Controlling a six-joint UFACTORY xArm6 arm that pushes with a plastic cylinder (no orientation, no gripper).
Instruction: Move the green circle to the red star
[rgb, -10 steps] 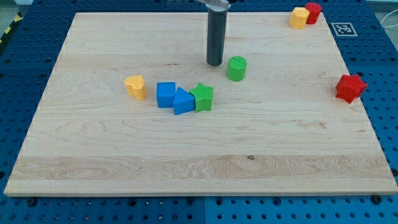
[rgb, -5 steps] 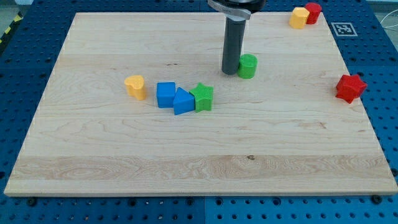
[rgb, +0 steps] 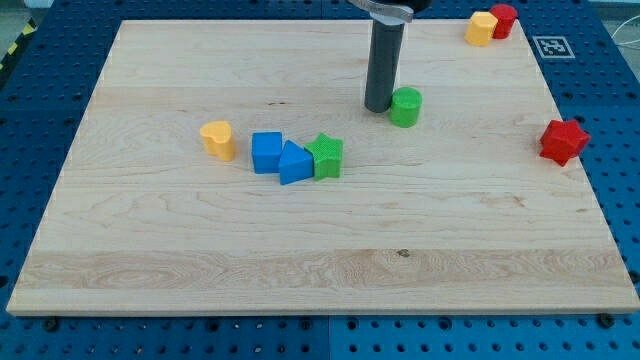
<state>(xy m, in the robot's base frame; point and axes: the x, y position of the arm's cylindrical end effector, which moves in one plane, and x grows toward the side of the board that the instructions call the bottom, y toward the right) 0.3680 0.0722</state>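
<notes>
The green circle (rgb: 405, 107) is a short green cylinder standing on the wooden board, right of centre toward the view's top. My tip (rgb: 379, 107) touches its left side. The red star (rgb: 564, 141) lies near the board's right edge, far to the right of the green circle and a little lower in the view.
A yellow block (rgb: 218, 139), a blue cube (rgb: 267, 152), a blue wedge-like block (rgb: 295, 163) and a green star (rgb: 325, 156) cluster left of centre. A yellow block (rgb: 481, 28) and a red block (rgb: 503, 20) sit at the top right corner. The board (rgb: 300, 270) has edges all around.
My tip has moved to the right and pushed the green circle to the right, toward the red star. The other blocks have not moved.
</notes>
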